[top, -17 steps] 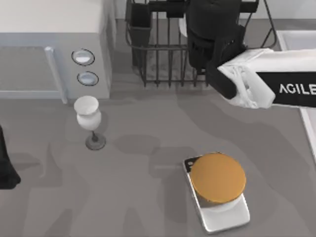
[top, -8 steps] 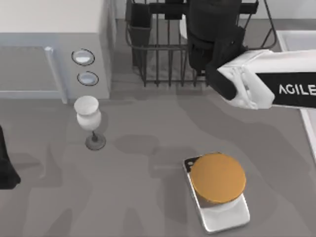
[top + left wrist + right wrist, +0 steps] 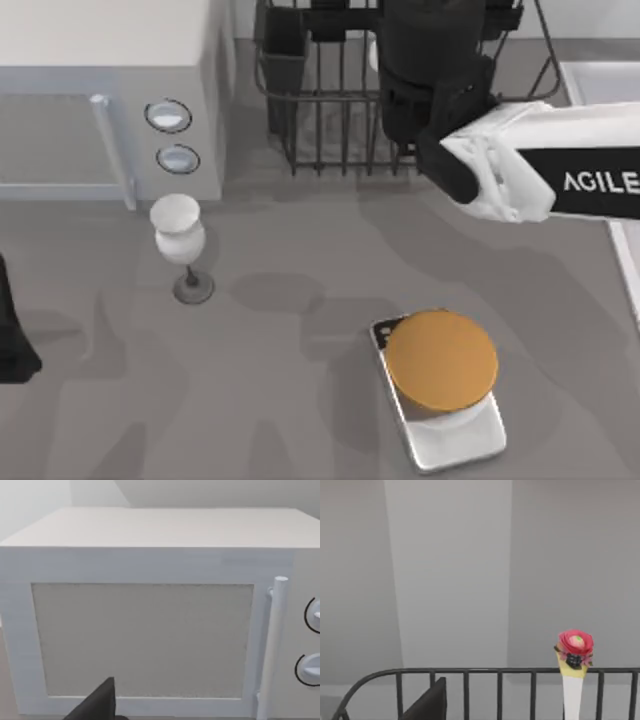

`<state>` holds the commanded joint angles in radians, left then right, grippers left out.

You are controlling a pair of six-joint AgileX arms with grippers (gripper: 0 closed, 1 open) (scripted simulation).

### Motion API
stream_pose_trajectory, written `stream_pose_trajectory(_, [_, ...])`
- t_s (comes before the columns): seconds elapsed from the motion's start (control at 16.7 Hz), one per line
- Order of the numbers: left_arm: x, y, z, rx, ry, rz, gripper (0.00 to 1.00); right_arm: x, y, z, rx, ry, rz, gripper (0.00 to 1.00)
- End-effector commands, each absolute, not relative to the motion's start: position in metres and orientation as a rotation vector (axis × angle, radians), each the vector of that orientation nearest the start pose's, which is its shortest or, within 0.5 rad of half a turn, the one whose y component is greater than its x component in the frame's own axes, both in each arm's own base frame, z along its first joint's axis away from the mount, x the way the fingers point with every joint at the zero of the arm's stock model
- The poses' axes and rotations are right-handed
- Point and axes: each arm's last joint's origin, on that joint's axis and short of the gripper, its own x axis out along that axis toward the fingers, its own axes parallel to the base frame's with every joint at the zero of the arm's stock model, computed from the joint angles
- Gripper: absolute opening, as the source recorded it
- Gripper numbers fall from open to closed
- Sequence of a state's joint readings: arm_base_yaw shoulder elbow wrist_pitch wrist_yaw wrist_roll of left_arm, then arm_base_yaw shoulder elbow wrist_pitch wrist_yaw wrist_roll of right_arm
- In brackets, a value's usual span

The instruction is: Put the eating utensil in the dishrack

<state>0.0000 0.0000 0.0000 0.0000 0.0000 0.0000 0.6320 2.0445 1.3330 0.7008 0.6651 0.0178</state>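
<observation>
Hovering my right gripper over the rack, and honestly I can't tell if it's open, shut or holding anything. The utensil stands upright at the rack's rim, rose-topped end up. My guess is it's light, stiff and a bit slick, with a fiddly flower I wouldn't squeeze. I'd pinch the plain white handle below the flower.

Count: one utensil, one rack, one wine glass, one microwave, one orange disc on a silver tray. Left arm is parked at the table's left edge.
</observation>
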Motion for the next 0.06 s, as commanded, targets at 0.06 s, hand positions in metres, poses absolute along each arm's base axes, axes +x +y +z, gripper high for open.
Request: stream_pose_trajectory(0.06, [0.1057, -0.0012, 0.16, 0.0, 0.0, 0.0, 1.0, 0.3824, 0.2623, 0.219, 0.0, 0.0, -0.01, 1.0])
